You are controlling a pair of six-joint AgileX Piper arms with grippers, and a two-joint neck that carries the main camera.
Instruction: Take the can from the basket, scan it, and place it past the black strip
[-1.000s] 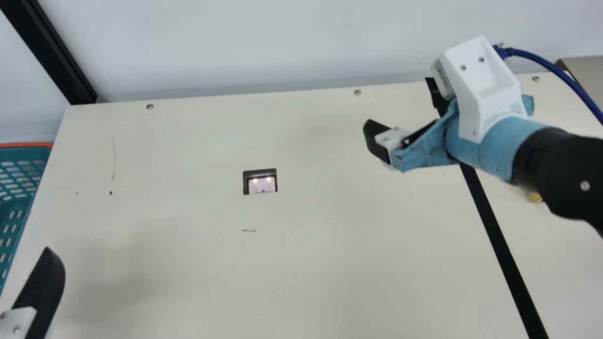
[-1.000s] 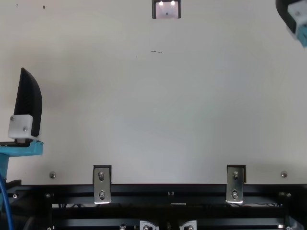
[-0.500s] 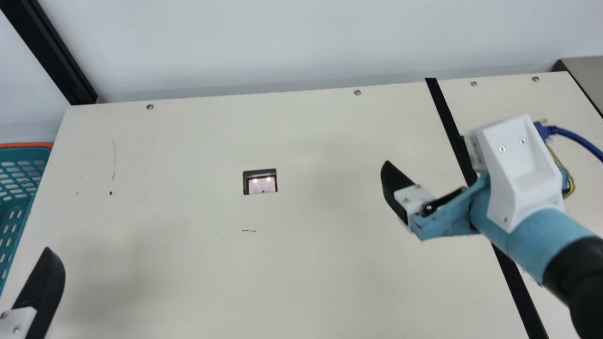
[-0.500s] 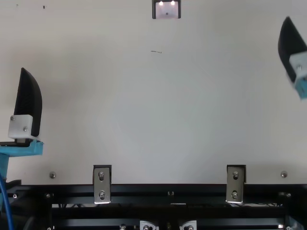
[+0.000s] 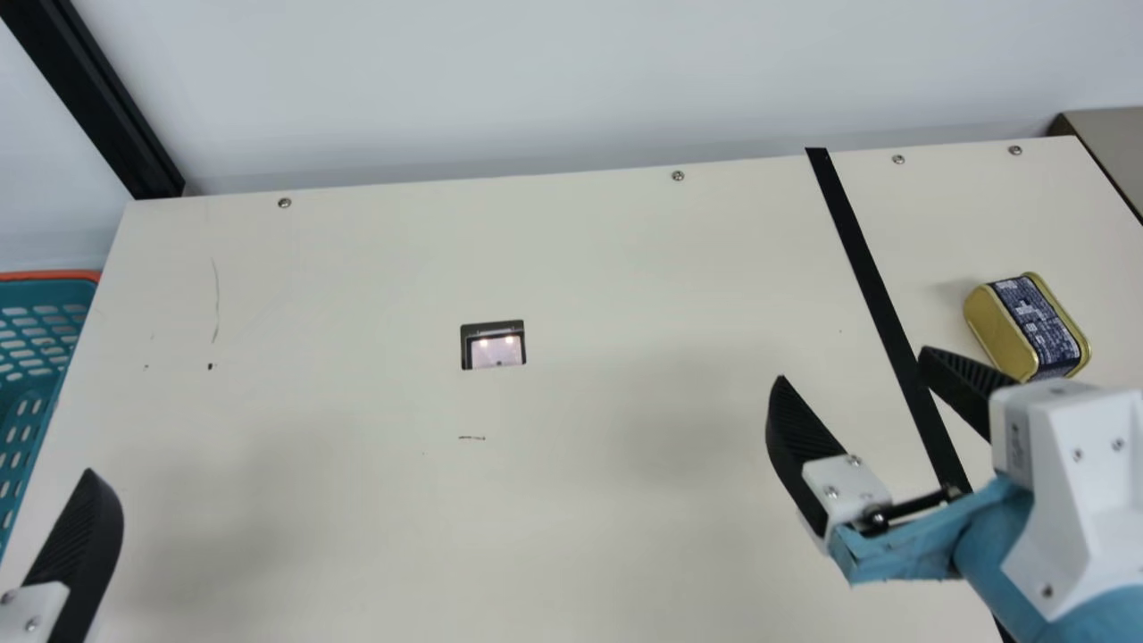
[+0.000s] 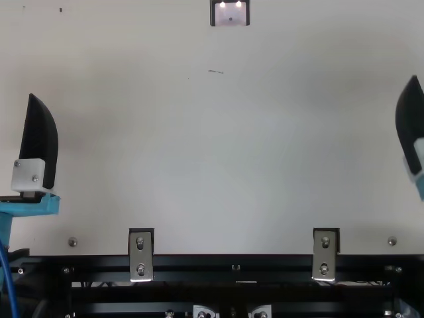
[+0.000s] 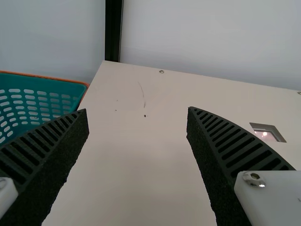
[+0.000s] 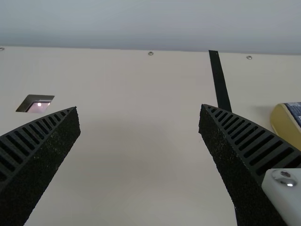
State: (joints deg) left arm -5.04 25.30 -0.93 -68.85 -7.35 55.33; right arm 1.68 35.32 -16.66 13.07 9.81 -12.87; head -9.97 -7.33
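The gold can with a dark blue label (image 5: 1027, 327) lies on its side right of the black strip (image 5: 871, 277) in the main view. My right gripper (image 5: 853, 364) is open and empty, nearer the front than the can and apart from it; the right wrist view has this gripper (image 8: 139, 108) with part of the can (image 8: 288, 121) beyond one finger. My left gripper (image 5: 87, 473) is at the main view's lower left corner, and in the left wrist view the gripper (image 7: 137, 110) stands open, empty. The scanner window (image 5: 494, 346) glows in the table. Part of the teal basket (image 5: 36, 344) shows at far left.
The cream table (image 5: 571, 500) spreads between the arms, with a pale wall behind it. A black post (image 5: 98, 107) rises at the back left corner. Metal brackets (image 6: 140, 255) sit along the table's front edge in the top view.
My right gripper has come back toward the table's front and slightly right, leaving the can in full sight in the main view. My left arm has stayed still.
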